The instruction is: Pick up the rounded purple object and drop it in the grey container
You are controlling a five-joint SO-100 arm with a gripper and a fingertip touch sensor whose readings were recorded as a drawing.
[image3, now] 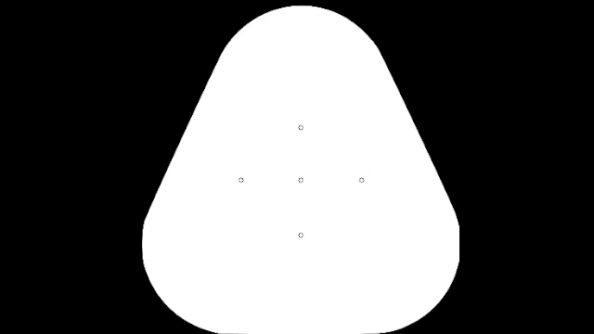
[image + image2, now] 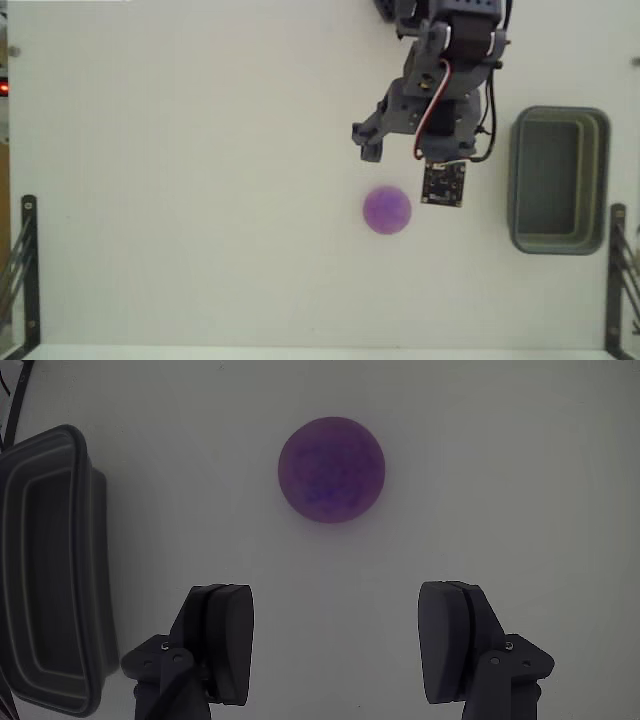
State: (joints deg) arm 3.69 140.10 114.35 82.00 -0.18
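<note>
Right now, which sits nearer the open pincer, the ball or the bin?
The purple ball, centred just ahead of the pincer; the grey bin lies off to the wrist view's left.

ball — matt violet, faintly fuzzy, mottled | bin — grey-green plastic, smooth, dull sheen on stepped rim | table — white, matt, smooth, no grain | gripper fingers — dark moulded plastic, satin, smooth faces | brackets at table's lower corners — black metal, matt
</note>
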